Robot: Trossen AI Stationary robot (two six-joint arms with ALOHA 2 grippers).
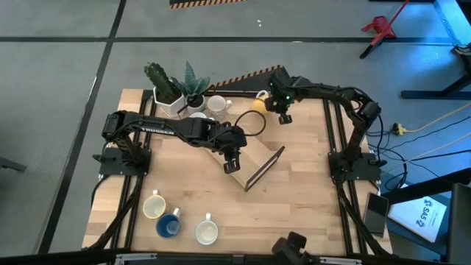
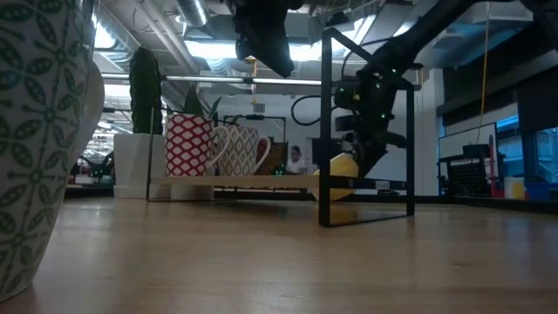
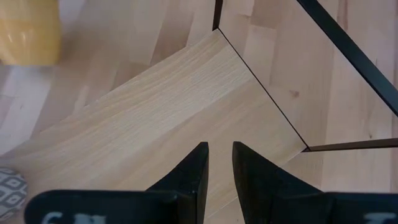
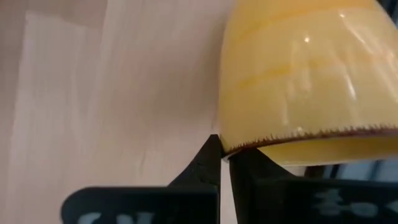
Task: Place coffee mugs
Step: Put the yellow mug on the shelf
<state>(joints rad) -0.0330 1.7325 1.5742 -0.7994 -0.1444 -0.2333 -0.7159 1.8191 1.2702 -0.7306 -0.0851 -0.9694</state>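
Two mugs (image 1: 210, 107) stand on the far-left tray (image 1: 254, 158) end, three (image 1: 176, 219) wait near, while the right gripper (image 1: 282, 112), clamped on the yellow mug's (image 4: 298, 81) rim, brings another; left gripper (image 1: 231, 163) hovers, fingers slightly apart, empty.

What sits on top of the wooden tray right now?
Two patterned mugs stand at the far end of the wooden tray; the left pincer hovers above. The left arm hides part of the tray in the high view.

My fingers pinching the yellow mug's rim

My right gripper (image 4: 225, 163) has its two dark fingers (image 4: 202, 167) closed together on the dark-edged rim of the yellow mug (image 4: 305, 81), which hangs tipped over above the pale wooden table (image 4: 106, 99); the mug's glossy, faintly banded wall rises just beyond my fingertips.
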